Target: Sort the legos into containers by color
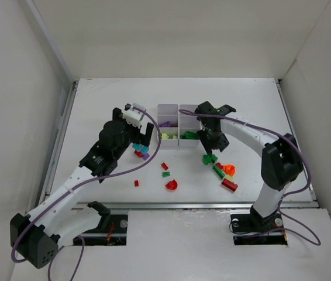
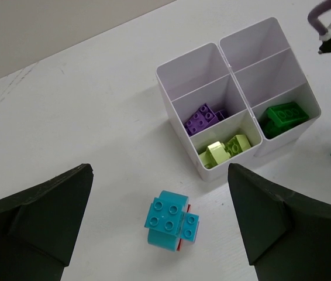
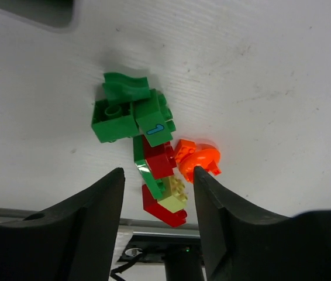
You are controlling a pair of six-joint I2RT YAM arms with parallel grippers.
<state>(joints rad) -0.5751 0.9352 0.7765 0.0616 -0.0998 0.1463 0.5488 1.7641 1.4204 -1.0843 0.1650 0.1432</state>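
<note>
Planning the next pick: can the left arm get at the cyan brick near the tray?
Probably yes. The left claw is open, and in the wrist view the cyan brick sits framed between its fingers, clear of the tray, with nothing over it.

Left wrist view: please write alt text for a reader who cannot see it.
A cyan brick lies on the table between the open fingers of the left gripper. Behind it stands a white six-compartment tray with purple bricks, yellow-green bricks and green bricks in separate compartments.
</note>
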